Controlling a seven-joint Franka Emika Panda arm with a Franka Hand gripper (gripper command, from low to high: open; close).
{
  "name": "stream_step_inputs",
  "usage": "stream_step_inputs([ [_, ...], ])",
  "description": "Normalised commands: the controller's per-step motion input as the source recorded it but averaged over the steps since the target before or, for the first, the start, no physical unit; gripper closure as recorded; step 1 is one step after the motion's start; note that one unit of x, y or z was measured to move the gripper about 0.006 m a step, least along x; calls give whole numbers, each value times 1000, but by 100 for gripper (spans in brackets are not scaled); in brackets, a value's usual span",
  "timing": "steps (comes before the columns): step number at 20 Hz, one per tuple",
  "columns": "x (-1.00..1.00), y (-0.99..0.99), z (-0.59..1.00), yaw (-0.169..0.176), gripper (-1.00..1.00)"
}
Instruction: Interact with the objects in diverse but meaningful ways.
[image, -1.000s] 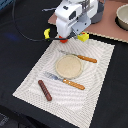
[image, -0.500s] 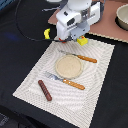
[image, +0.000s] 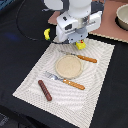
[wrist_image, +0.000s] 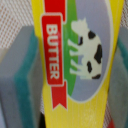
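Note:
My gripper hangs over the far edge of the woven placemat. It is shut on the flat yellow packet, which has a red "BUTTER" banner and a cow picture. Grey and teal finger pads press on both of its sides in the wrist view. A corner of the packet shows under the gripper in the exterior view. The yellow banana lies just beside the gripper body, toward the exterior view's left. The brown sausage stick lies on the near part of the mat. Tomato, pan and pots are out of view.
A round tan plate sits mid-mat, with an orange-handled knife behind it and an orange-handled fork in front. A tan bowl stands on the brown board at the back right. A black cable loops at the left.
The gripper has shifted slightly downward, and the yellow packet under it has moved along with it. Plate, cutlery and sausage have stayed put.

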Motion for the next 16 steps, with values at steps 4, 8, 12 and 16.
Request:
stream_step_inputs([
  [4,108,526,594,4,-100],
  [8,-207,322,690,57,-100],
  [12,-555,61,371,62,-100],
  [16,-716,-18,104,39,-100],
])
